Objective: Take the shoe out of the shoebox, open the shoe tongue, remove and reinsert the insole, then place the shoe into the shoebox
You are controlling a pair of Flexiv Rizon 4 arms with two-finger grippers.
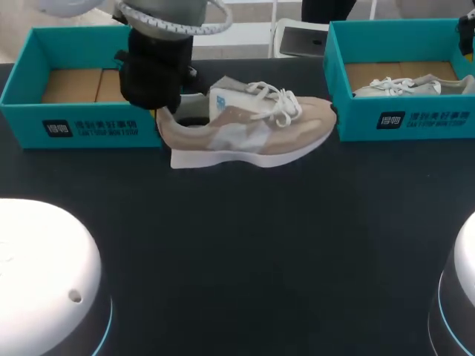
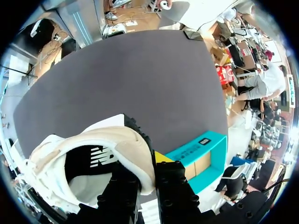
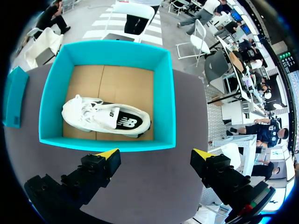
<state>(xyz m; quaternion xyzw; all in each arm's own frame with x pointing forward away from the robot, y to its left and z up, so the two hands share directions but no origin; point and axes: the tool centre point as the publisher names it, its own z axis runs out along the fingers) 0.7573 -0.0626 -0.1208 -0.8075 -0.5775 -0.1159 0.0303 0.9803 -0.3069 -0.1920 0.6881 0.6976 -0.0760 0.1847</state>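
In the upper left of the head view, the left arm [image 1: 156, 67] covers the shoe's [image 1: 252, 130] heel and the left box's [image 1: 74, 119] right end. At upper right, the right box's [image 1: 404, 119] front wall hides most of a second shoe [image 1: 401, 85], and the right arm [image 1: 467, 33] is cut off at the edge.

My dark table [image 1: 245, 252], seen from above | left shoebox [image 1: 89, 122], teal, stands at the far left edge | right shoebox [image 1: 415, 119], teal, at the far right | beige shoe [image 1: 245, 130] upright between them, heel beside the left box, toe near the right | whether its sole touches the tabletop I cannot tell
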